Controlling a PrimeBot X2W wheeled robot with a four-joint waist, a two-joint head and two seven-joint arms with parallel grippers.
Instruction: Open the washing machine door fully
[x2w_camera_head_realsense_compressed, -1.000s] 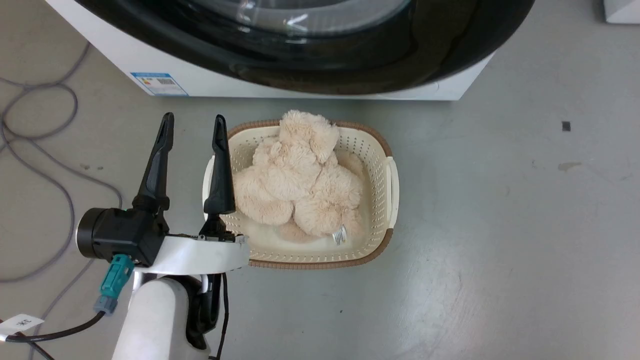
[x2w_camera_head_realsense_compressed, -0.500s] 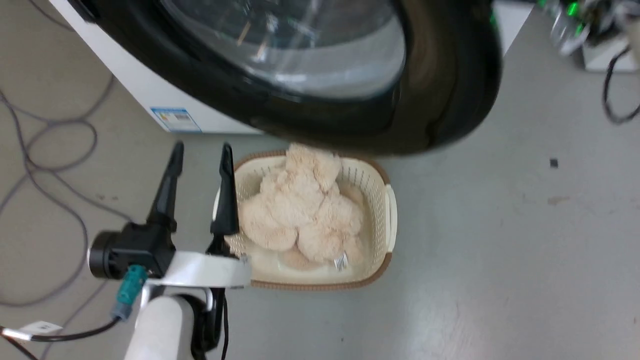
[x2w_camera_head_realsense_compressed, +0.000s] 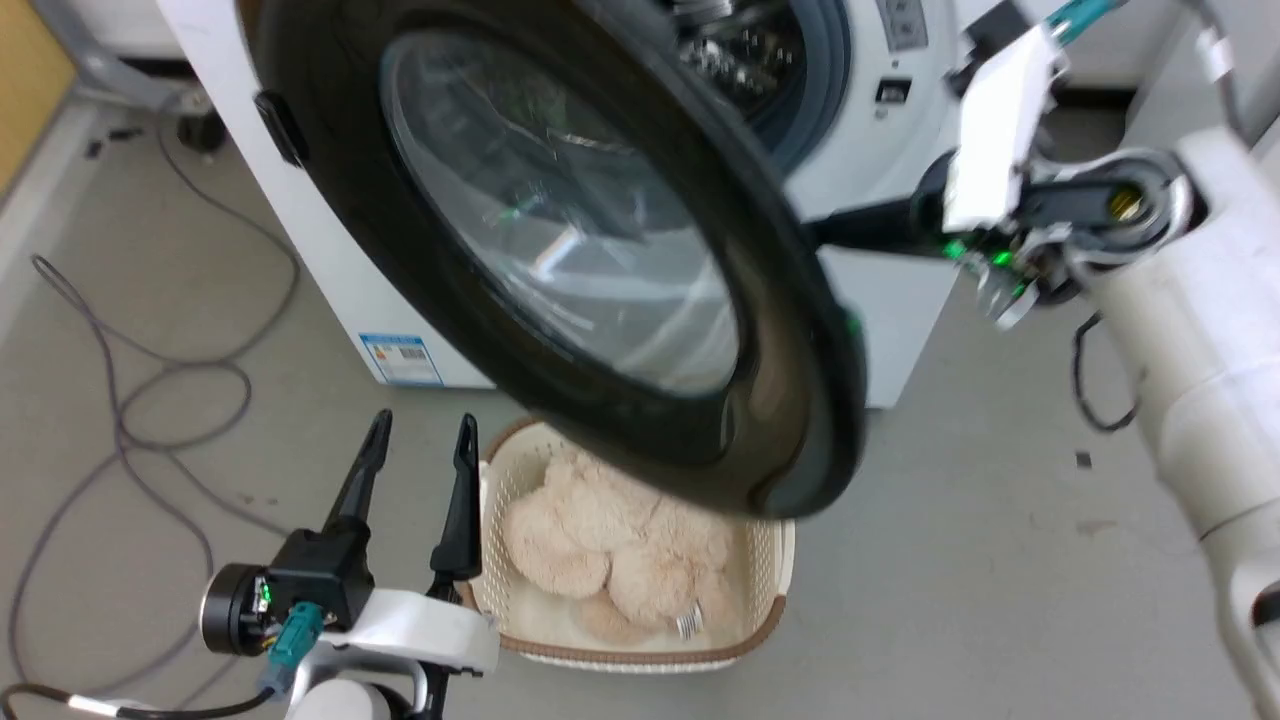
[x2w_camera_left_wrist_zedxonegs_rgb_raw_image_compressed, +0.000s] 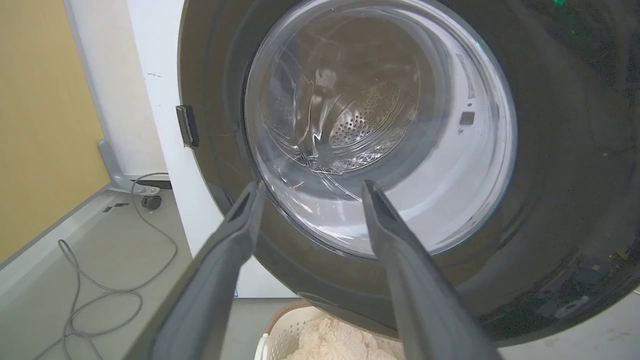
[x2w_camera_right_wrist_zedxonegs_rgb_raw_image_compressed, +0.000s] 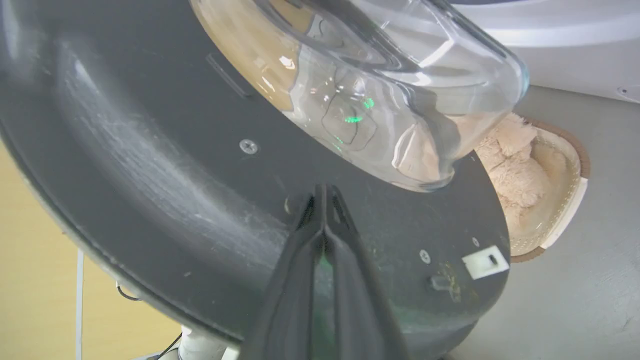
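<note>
From the head, you are looking at the washing machine door standing swung out from the washing machine. It is hinging on the left side, and its free edge is hanging above the basket. The basket is sitting on the floor just in front of the machine, and a cream plush toy is lying inside it. Your left claw is hovering low beside the basket's left rim, with its fingers spread apart and holding nothing. Your right arm is reaching in from the right toward the door's free edge. The steel drum is showing behind the door.

From the left wrist, you are seeing the two parted fingers pointing up at the door's outer face without touching it. The perforated drum is showing through the glass bowl. A grey cable is lying on the floor near the machine's left corner.

From the right wrist, your right claw is pressing its fingers together with nothing between them. The tips are lying against the door's dark grey inner rim, just below the bulging glass. The basket and toy are showing past the door's edge.
</note>
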